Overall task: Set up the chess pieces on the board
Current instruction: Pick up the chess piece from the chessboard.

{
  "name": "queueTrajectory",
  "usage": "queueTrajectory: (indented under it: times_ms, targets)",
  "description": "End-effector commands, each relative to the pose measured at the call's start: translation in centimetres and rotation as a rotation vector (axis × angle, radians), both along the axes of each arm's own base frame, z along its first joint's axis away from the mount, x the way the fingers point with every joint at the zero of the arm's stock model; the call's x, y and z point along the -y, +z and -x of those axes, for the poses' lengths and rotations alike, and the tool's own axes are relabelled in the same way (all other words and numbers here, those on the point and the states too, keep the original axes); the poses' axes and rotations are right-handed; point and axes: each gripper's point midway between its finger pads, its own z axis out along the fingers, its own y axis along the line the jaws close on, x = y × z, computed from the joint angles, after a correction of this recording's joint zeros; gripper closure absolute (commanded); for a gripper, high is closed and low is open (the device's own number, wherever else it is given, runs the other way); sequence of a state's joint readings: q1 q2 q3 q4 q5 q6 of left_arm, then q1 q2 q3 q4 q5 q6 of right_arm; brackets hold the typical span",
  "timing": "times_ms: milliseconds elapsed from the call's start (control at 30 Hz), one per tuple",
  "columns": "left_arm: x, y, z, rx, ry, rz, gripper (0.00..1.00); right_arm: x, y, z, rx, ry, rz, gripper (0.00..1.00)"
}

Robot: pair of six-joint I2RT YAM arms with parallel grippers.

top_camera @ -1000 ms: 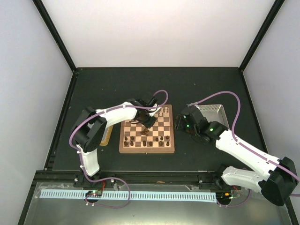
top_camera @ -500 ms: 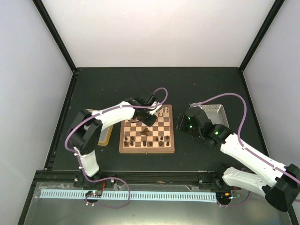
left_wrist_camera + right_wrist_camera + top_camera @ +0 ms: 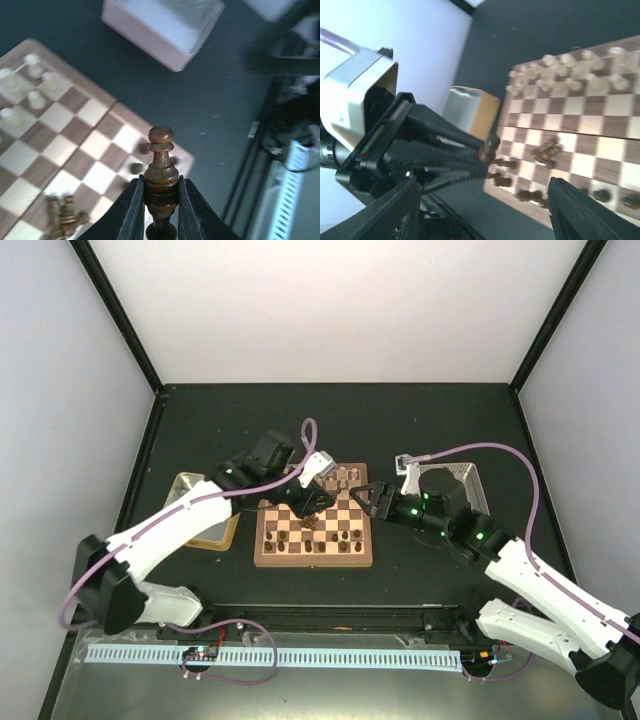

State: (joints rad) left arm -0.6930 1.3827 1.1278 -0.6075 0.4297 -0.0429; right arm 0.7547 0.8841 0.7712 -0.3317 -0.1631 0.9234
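While your left gripper [image 3: 160, 199] clamps a dark piece [image 3: 160, 172] above the board [image 3: 313, 559] | your right gripper [image 3: 368, 497] gapes wide, just off the board's right edge | pale pieces [image 3: 345, 476] crowd the board's far rows

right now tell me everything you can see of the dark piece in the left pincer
The dark piece is turned, glossy brown wood: a round knob on top, a collar, a bulging body and a flared foot. In the left wrist view it stands upright, clamped at its body by the left pincer, over the board. Nothing else visibly touches it.
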Motion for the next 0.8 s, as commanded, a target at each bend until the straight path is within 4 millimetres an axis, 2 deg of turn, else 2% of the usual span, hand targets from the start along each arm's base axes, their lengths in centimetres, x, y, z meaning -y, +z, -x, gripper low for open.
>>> queueTrajectory:
  times_ms: [0, 133, 267, 433, 767]
  targets:
    - [1.2, 6.2, 4.9, 0.042, -0.216, 0.267, 0.96, -2.4, 4.3, 1.9, 0.056, 0.167, -0.163, 0.3]
    - [0.7, 8.5, 6.7, 0.092, -0.285, 0.347, 0.95, -3.8, 5.6, 2.4, 0.034, 0.257, -0.16, 0.33]
    - [0.6, 9.5, 7.2, 0.133, -0.305, 0.385, 0.95, -4.9, 6.1, 2.9, 0.013, 0.329, -0.172, 0.43]
    - [0.6, 9.5, 6.9, 0.143, -0.294, 0.38, 0.95, -5.6, 5.6, 3.4, -0.021, 0.381, -0.185, 0.58]
    - [0.6, 8.4, 6.0, 0.114, -0.248, 0.336, 0.95, -5.8, 4.9, 3.6, -0.041, 0.388, -0.197, 0.76]
